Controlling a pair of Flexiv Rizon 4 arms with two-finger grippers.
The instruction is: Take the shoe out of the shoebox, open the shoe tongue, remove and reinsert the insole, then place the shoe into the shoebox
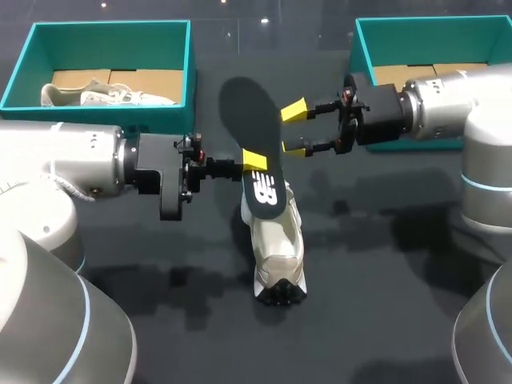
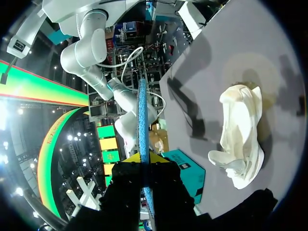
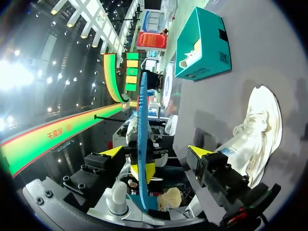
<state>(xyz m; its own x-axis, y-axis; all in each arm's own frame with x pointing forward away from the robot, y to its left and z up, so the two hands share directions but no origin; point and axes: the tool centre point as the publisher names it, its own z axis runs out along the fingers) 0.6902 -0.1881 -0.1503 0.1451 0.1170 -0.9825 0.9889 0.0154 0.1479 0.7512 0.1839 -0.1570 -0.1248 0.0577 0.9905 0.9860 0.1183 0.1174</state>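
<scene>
A black insole (image 1: 254, 136) with a blue underside stands tilted above the table, and my left gripper (image 1: 254, 159) is shut on its lower middle. The left wrist view shows the insole (image 2: 142, 115) edge-on, pinched between the yellow tips of the left gripper (image 2: 143, 158). My right gripper (image 1: 293, 128) is open at the insole's right edge. In the right wrist view the insole (image 3: 141, 130) stands between the spread fingers of the right gripper (image 3: 156, 153) without touching them. The pale shoe (image 1: 276, 244) lies on the table under the insole, also seen as the shoe (image 2: 240, 134) and the shoe (image 3: 262, 125).
A teal shoebox (image 1: 188, 60) at the back left holds another pale shoe (image 1: 104, 94). A second teal shoebox (image 1: 364, 44) stands at the back right, behind my right arm. Dark table surface lies around the shoe.
</scene>
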